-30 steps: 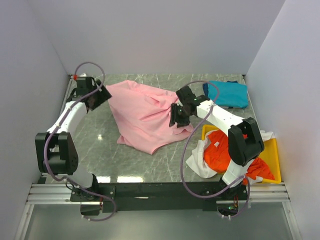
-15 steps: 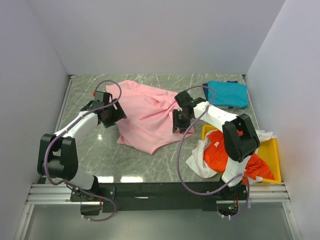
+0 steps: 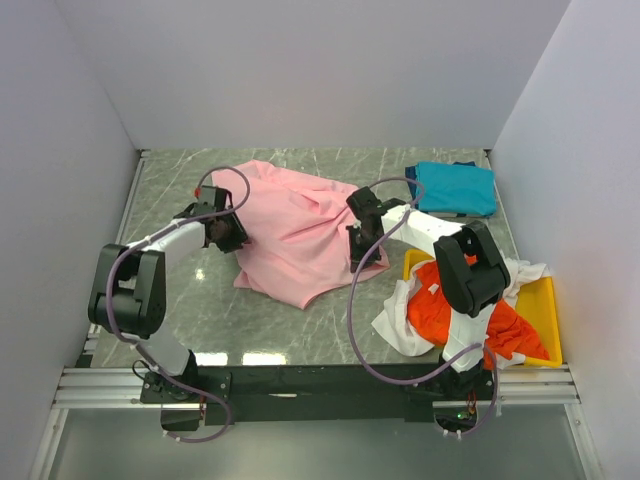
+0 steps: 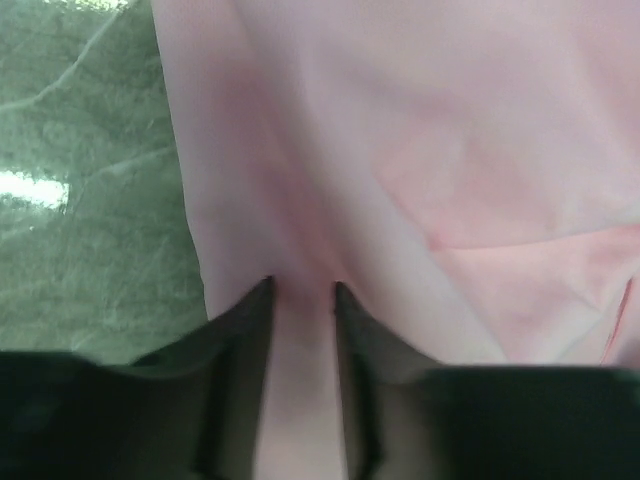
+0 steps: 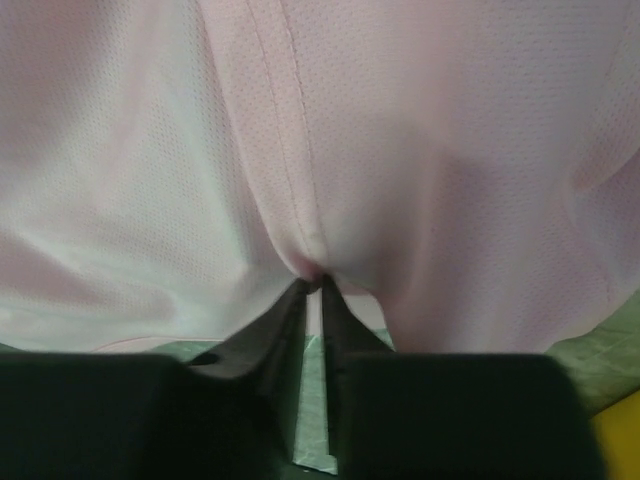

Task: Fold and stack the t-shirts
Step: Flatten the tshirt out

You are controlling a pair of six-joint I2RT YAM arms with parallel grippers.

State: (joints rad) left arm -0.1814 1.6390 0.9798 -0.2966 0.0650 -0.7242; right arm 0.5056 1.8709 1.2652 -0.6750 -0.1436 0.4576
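The light pink t-shirt (image 3: 295, 235) lies rumpled in the middle of the tabletop (image 3: 190, 300). At its left edge the left fingers (image 4: 240, 340) are closing on a fold of cloth in the gap between them, not yet pinched. At its right edge the right fingers (image 5: 265, 340) are almost together, nipping the hem. The teal-blue t-shirt (image 3: 455, 188) lies flat at the far right. The orange-red t-shirt (image 3: 450, 300) and white t-shirt (image 3: 395, 325) are heaped in the yellow tray (image 3: 545, 310).

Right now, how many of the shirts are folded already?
One looks done: the teal-blue t-shirt lies folded flat at the far right. The pink t-shirt is in hand, rumpled mid-table, with the right hand pinching it near an edge and the left hand still closing on it. Left to do: the orange-red t-shirt and white t-shirt, heaped in the yellow tray, then stacking.
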